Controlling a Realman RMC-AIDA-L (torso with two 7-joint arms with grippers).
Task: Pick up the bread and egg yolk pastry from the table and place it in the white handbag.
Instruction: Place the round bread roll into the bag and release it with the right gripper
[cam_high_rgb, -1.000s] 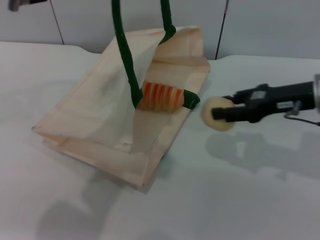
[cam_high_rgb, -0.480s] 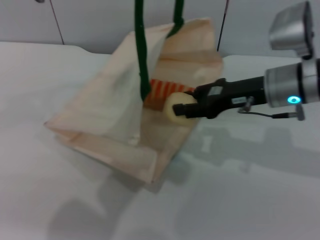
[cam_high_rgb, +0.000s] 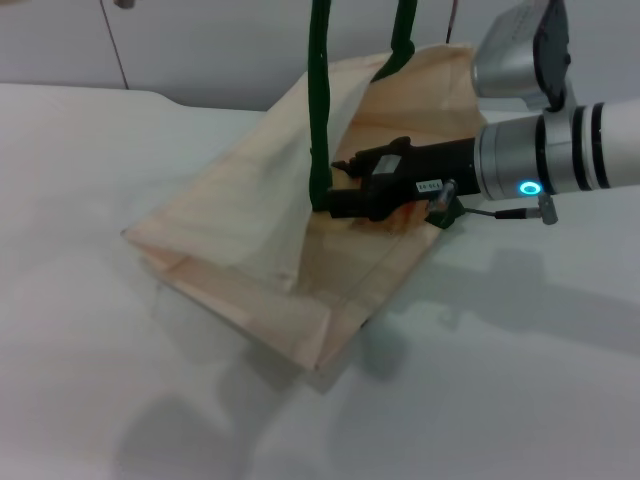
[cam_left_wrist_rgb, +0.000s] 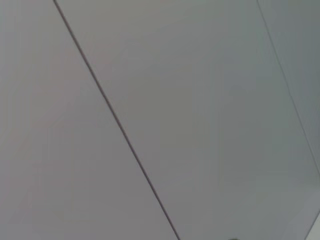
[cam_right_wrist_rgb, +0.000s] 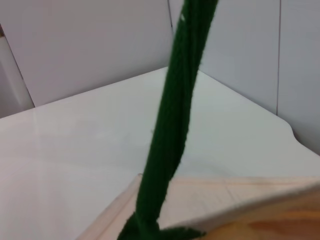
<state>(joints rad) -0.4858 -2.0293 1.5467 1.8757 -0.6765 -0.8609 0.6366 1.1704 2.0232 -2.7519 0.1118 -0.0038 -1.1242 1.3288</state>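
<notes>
White handbag (cam_high_rgb: 260, 240) lay tilted on the counter (cam_high_rgb: 100, 380), mouth held up by its green handles (cam_high_rgb: 320, 110). Right gripper (cam_high_rgb: 345, 200) reached inside the mouth; pastry hidden, so whether it was still held could not be told (bread also unseen). Step judged: depositing pastry. Next: release, then withdraw clear of the handles.
</notes>
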